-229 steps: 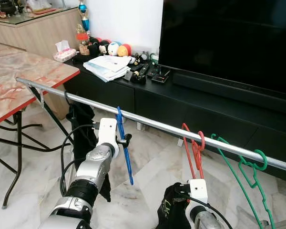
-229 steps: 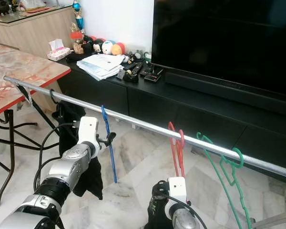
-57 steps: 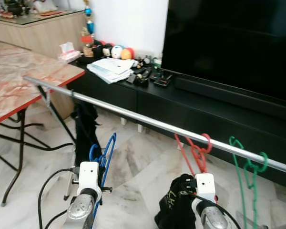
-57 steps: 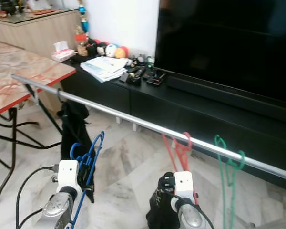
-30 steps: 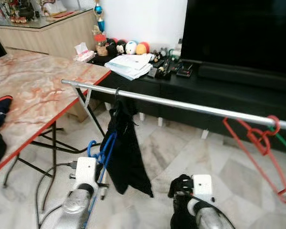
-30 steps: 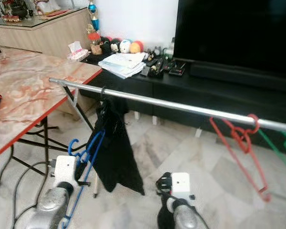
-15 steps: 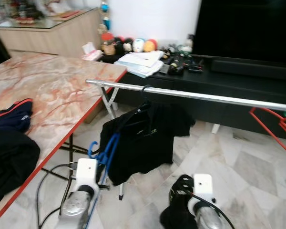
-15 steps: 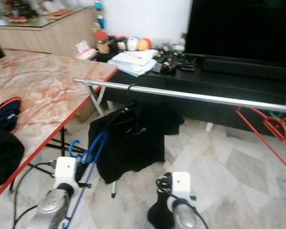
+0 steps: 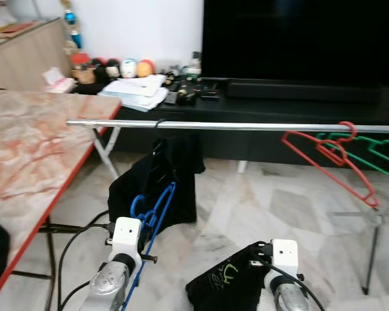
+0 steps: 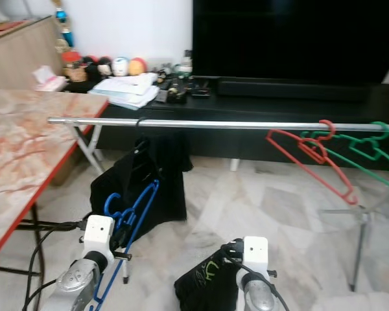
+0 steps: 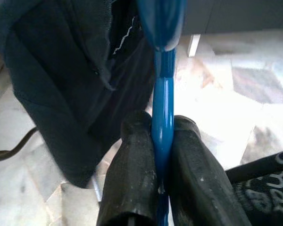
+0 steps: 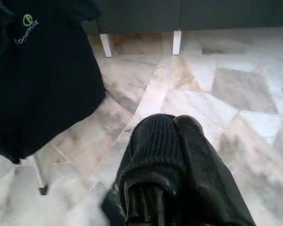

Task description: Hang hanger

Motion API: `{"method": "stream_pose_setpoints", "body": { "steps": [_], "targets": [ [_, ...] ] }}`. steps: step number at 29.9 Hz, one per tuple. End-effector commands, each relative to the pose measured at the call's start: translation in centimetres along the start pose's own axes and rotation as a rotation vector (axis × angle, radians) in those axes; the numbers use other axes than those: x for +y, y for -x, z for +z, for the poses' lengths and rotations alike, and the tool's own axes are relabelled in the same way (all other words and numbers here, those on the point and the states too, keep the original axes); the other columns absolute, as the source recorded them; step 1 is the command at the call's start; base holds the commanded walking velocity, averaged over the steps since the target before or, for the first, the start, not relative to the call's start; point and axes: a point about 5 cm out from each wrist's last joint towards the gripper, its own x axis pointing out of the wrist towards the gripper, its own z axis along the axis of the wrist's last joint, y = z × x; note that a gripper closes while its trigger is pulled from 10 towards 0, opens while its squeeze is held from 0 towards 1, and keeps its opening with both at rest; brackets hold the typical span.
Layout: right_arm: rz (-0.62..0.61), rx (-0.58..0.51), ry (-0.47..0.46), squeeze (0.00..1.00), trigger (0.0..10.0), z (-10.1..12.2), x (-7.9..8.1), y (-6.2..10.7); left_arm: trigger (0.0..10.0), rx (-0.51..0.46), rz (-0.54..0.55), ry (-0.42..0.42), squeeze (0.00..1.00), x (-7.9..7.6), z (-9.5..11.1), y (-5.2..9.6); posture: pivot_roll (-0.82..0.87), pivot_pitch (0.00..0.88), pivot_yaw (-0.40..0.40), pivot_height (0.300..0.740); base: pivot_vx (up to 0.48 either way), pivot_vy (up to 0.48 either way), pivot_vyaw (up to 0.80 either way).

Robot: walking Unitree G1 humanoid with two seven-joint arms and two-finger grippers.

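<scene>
One blue hanger is ours to place; thin, stiff plastic, we judge it light and rather slick, best held on its straight bar; our left pincer is clamped tight on that bar, low before the rail; our right pincer is closed on a black garment.

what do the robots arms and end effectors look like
Both arms are silver metal with black ribbed joint rings and a white boxy wrist block bearing small dark ports. Black cables loop from the left arm; a thinner black cable runs along the right arm. Each end effector has two long, rounded matte-black fingers.
</scene>
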Motion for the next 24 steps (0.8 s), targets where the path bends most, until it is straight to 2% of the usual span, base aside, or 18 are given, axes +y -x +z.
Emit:
{"method": "stream_pose_setpoints", "body": {
  "steps": [1, 3, 19, 24],
  "targets": [
    [-0.012, -0.007, 0.002, 0.00, 10.0, 0.13, -0.51, -0.07, 10.0, -0.015, -0.012, 0.008, 0.00, -0.30, 0.37, -0.11, -0.03, 0.055, 0.077, 0.740, 0.000, 0.000, -0.75],
    [-0.013, -0.007, 0.001, 0.00, 10.0, 0.11, -0.48, -0.10, 10.0, -0.014, -0.013, 0.006, 0.00, -0.30, 0.37, -0.10, -0.03, 0.055, 0.077, 0.740, 0.000, 0.000, -0.75],
    [-0.034, -0.023, -0.001, 0.00, 10.0, 0.27, -0.76, -0.18, 10.0, -0.009, -0.013, 0.005, 0.00, -0.17, 0.34, 0.15, -0.02, 0.067, 0.078, 0.740, 0.000, 0.000, 0.00],
    [-0.051, -0.045, -0.019, 0.00, 10.0, 0.60, -1.02, -0.28, 10.0, -0.009, -0.009, 0.007, 0.00, -0.13, 0.36, 0.22, -0.02, 0.071, 0.077, 0.740, -0.302, 0.000, 0.00]
  ]
}}
